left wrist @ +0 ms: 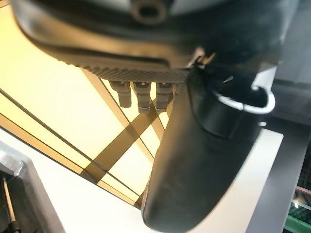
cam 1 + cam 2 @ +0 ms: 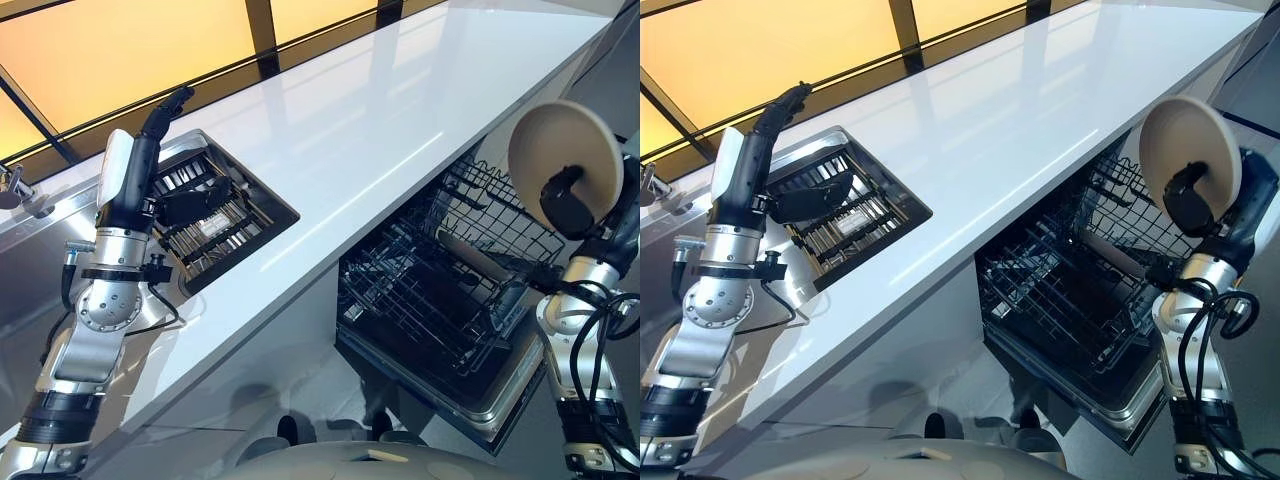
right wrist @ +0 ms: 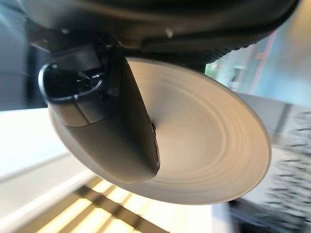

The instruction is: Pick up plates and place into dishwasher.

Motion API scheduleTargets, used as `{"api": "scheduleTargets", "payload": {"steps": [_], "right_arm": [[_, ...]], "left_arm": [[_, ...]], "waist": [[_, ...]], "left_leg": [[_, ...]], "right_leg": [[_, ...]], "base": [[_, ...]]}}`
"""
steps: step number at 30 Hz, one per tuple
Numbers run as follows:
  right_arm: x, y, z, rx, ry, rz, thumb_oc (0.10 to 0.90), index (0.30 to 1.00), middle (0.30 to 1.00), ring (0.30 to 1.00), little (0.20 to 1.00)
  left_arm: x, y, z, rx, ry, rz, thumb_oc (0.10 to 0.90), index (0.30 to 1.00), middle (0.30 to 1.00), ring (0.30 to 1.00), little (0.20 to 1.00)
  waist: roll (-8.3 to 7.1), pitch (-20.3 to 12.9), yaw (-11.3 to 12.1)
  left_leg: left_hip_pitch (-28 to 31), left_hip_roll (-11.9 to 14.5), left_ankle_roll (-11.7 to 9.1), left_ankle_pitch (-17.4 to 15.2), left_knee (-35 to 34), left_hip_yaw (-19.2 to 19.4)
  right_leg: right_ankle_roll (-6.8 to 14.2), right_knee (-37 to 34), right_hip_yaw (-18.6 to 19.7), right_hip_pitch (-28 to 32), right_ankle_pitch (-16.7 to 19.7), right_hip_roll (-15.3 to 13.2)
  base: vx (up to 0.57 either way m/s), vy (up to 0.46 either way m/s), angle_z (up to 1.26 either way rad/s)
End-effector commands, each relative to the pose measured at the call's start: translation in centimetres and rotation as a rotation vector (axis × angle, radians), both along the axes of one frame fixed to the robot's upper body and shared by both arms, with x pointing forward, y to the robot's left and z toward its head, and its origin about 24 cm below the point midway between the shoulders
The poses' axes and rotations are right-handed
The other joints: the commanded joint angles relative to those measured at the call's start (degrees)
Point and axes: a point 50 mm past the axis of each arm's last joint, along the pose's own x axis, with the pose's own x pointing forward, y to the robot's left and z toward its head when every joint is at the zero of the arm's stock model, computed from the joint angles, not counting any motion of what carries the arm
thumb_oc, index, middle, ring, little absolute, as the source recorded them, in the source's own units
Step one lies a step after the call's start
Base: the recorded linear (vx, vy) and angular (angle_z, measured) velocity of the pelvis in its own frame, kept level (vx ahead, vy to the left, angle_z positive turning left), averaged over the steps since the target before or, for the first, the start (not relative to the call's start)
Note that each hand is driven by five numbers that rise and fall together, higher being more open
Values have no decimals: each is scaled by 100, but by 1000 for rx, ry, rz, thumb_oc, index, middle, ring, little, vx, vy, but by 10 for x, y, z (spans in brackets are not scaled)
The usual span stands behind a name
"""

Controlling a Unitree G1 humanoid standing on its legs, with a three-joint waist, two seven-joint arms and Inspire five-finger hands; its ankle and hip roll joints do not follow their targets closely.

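At the right edge of the frame the right hand is raised and holds a beige round plate. In the right wrist view its thumb lies curled across the face of the plate, so the plate is pinched between the thumb and the fingers behind it. The plate stands almost upright on its edge, in the air, above the open dishwasher at the lower right of the frame. It does not touch the dark wire rack that is pulled out under it.

At the left of the frame the left hand is lifted over the sink and points up and slightly to the right, to the window. In the left wrist view its fingers are straight and close together, and the thumb is stretched out beside them; it holds nothing.

The long white counter runs from the lower left to the upper right. The sink is set into it at the left, with a dark rack inside.
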Motion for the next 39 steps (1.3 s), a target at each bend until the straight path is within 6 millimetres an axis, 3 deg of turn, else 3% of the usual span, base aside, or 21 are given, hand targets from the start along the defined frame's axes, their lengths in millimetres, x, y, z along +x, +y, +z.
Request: {"api": "scheduleTargets", "payload": {"steps": [1,21,39], "right_arm": [[8,4,43,-138,-173,67,100,300,300,300,200],[17,19,-18,-139,202,208,100,300,300,300,200],[21,31,-49,-184,433,273,100,300,300,300,200]], "left_arm": [[-3,25,30,-42,-174,92,800,900,900,900,900],[-4,28,18,-78,-131,101,800,900,900,900,900],[-2,25,18,-74,-122,86,800,900,900,900,900]], "waist": [[14,-318,-59],[19,-222,-38],[8,-159,10]], "left_leg": [[308,-676,573,-887,40,169],[289,-663,559,-883,40,199],[299,-648,550,-884,40,189]], "right_leg": [[-86,486,-76,29,-740,623],[-54,542,-156,-20,-751,577],[-35,576,-212,-17,-774,553]], "base": [[0,0,0],[0,0,0],[0,0,0]]}}
